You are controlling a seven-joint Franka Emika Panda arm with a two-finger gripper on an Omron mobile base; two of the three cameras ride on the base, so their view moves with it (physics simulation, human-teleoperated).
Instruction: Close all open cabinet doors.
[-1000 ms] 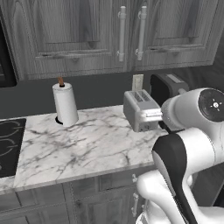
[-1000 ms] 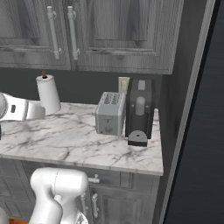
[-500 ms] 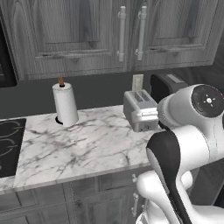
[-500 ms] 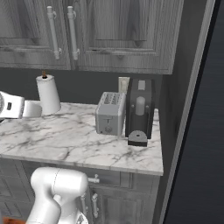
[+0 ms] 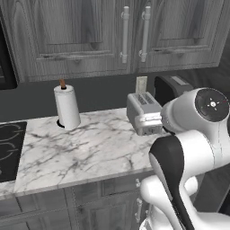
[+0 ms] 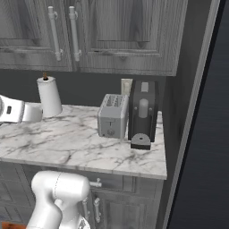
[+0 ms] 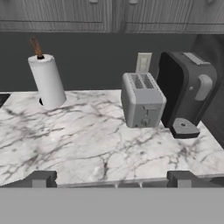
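Two grey wood-grain cabinet doors hang above the counter, the left door (image 5: 76, 31) and the right door (image 5: 184, 27). Their long pale bar handles (image 5: 126, 33) stand side by side at the middle seam. Both doors lie flush with the cabinet front, also from the right base view (image 6: 129, 36). Their lower edges (image 7: 57, 13) run along the top of the hand view. My gripper (image 7: 111, 179) is open, its fingertips (image 7: 41, 178) wide apart with nothing between them. It sits low at the counter's front edge, facing the back wall, well below the doors.
On the marble counter (image 5: 90, 152) stand a paper towel roll (image 5: 67, 108), a toaster (image 5: 143, 113) and a black coffee machine (image 6: 143, 112). A cooktop (image 5: 9, 148) lies at the left, and a black microwave edge (image 5: 5, 58) above it. A tall dark panel (image 6: 201, 112) bounds the right.
My arm has shifted slightly, its elbow link edging left. The cabinet doors and the counter things have stayed as they were.
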